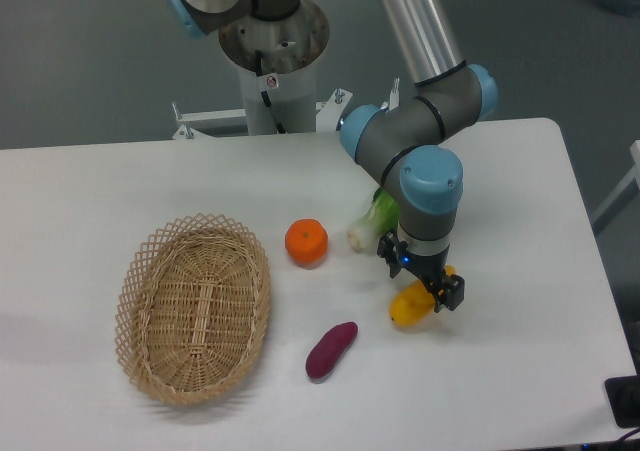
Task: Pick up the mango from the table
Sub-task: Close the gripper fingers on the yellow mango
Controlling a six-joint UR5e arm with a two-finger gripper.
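Down at the near right of the table (520, 231), the gripper (428, 289) is right on top of the mango (408, 305), its dark fingers planted over the fruit's right end. One finger shows on the near side at the lower right; the other shows at the upper left. The jaws have not clamped and only bracket the fruit — they are still open. The mango itself looks to be lying on the white surface, yellow-orange, long axis slanting down to the left, and not yet lifted by my reading.

Why approach from straight above? Probably because the fruit lies flat and a top-down pinch across its narrow width gives the best hold on a smooth skin.

Widening out: just behind the arm (420, 141), a leafy green vegetable (372, 221) pokes out, near the wrist, so a clean vertical lift would keep clear of it. The orange (306, 242) sits further left, the purple sweet potato (331, 350) lies in front of it and left of the mango, and the wicker basket (195, 306) is well apart on the left side.
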